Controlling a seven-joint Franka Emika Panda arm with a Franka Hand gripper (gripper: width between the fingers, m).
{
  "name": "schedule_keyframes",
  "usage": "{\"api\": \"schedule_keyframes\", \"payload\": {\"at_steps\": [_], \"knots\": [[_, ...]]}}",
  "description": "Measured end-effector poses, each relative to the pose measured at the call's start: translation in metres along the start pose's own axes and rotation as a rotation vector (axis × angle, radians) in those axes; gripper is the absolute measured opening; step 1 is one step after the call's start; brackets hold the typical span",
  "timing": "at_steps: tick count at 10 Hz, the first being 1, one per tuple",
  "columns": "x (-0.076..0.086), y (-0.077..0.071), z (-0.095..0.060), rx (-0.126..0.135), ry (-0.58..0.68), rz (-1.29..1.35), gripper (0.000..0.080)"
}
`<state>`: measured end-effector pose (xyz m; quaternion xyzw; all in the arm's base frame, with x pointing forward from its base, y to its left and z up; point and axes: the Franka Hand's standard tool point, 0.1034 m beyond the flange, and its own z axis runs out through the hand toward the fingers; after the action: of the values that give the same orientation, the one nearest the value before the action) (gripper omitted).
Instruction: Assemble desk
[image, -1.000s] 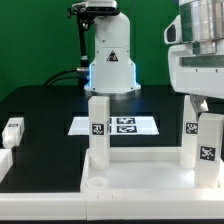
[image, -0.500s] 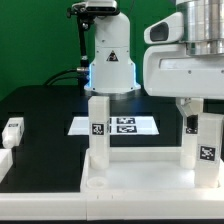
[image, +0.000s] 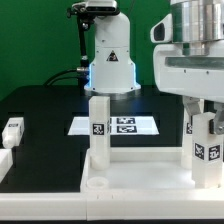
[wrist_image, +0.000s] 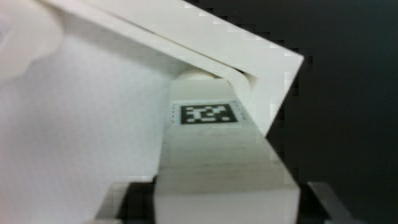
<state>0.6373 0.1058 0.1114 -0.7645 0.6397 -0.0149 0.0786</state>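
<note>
gripper (image: 203, 108) fingertips on either side of leg (image: 207, 150)

No words, brands or numbers can be read anywhere. The only signs are a triangle on the background robot arm and black-and-white square tags: one on each upright leg (image: 98, 124) standing at the desk top's (image: 140, 178) corners, one on a loose leg block (image: 12, 130) near the table's edge at the exterior view's left, and several on the marker board (image: 125, 125).

**White desk stood partly built**

The desk top (image: 140, 178), a rimmed white tray, lay flat on the black table (image: 40, 110). Tagged square legs (image: 98, 130) stood upright in its corners. Another leg block (image: 12, 131) lay apart toward the exterior view's left.
</note>
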Motion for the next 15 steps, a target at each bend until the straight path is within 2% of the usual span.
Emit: {"api": "schedule_keyframes", "payload": {"at_steps": [2,5,8,9,10,11,12,13,15], "knots": [[-0.002,-0.001,0.001,0.007,-0.043,0.300,0.0289],[0.001,-0.002,0.001,0.001,-0.048,0.529,0.0289],[0.001,-0.001,0.001,0.002,-0.046,0.560,0.0304],[0.002,-0.001,0.000,0.000,-0.046,0.544,0.0494],[0.003,0.000,-0.006,-0.013,-0.053,0.475,0.0599],[0.013,-0.003,-0.020,0.000,-0.060,0.388,0.0634],[0.027,-0.005,-0.032,0.022,-0.056,0.327,0.0634],[0.032,-0.006,-0.033,0.030,-0.052,0.285,0.0647],[0.030,-0.005,-0.031,0.026,-0.052,0.293,0.0648]]}}
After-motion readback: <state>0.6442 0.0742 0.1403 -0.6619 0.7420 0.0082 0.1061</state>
